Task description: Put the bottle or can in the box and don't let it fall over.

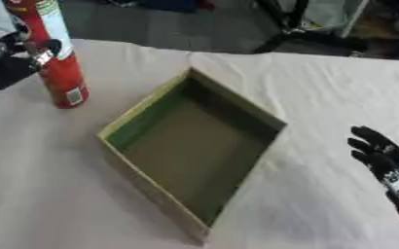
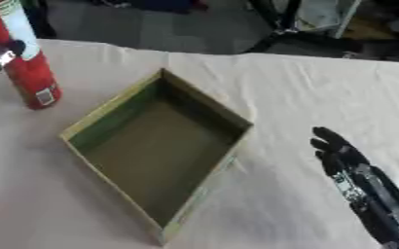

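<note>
While the left hand (image 1: 15, 61) curls round the tall red can (image 1: 56, 58) standing far left on the worktop (image 1: 322, 97), the green box (image 1: 190, 146) sits empty mid-scene. Can looks rigid, smooth, top-heavy; hold mid-body. Right hand (image 2: 343, 155) rests open, near right.

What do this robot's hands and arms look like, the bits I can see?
Both are mostly black. The right hand has slim dark fingers, and its forearm shows silvery, pale patches. The left hand is bulkier in black, with a silver metal part near the fingers.
</note>
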`<control>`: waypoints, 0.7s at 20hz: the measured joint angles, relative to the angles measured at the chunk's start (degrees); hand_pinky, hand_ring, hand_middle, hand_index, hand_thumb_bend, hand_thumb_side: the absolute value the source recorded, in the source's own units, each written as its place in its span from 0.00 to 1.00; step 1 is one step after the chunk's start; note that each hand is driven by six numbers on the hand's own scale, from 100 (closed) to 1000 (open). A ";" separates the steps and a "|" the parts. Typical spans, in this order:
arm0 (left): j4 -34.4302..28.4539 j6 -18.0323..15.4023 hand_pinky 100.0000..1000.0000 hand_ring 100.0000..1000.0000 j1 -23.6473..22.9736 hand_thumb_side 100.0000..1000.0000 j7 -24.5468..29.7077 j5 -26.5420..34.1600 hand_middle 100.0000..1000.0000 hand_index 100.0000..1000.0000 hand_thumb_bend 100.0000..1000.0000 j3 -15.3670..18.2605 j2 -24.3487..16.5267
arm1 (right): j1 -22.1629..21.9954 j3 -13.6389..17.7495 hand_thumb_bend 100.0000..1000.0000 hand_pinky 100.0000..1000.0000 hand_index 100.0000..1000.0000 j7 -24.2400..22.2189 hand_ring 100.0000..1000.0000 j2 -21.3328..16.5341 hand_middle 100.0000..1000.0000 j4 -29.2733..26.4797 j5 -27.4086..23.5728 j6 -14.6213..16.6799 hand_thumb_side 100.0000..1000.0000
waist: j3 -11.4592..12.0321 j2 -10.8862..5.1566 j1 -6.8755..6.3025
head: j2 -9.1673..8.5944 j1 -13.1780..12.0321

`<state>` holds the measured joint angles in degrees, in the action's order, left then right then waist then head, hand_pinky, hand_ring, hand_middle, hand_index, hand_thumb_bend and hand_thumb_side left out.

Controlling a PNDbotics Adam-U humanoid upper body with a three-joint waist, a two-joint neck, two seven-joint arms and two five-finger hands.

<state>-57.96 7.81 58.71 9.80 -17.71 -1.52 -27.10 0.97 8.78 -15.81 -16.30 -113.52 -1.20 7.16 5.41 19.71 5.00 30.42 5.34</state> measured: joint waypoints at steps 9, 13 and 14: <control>0.00 -0.45 1.00 1.00 0.88 0.70 -0.53 -0.24 1.00 0.91 0.39 0.29 0.29 | 0.28 -0.01 0.00 1.00 1.00 -0.03 1.00 0.47 1.00 0.00 0.32 -0.11 0.79 | -0.48 0.34 0.00 | -0.44 -0.17; -0.17 -0.62 1.00 1.00 0.89 0.69 -0.69 -0.15 1.00 0.89 0.39 0.28 0.49 | 0.47 -0.01 0.00 1.00 1.00 -0.01 1.00 0.48 1.00 0.00 0.43 -0.27 0.80 | -0.64 0.43 -0.01 | -0.44 -0.17; -0.18 -0.62 1.00 1.00 0.93 0.68 -0.73 -0.26 1.00 0.89 0.39 0.28 0.50 | 0.47 -0.01 0.00 1.00 1.00 -0.02 1.00 0.49 1.00 0.00 0.43 -0.28 0.80 | -0.67 0.44 -0.02 | -0.45 -0.17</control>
<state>-58.15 7.19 59.63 9.07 -17.97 -1.25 -26.60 1.44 8.76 -15.83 -15.82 -113.52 -0.77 6.88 4.74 20.15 4.98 29.98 5.17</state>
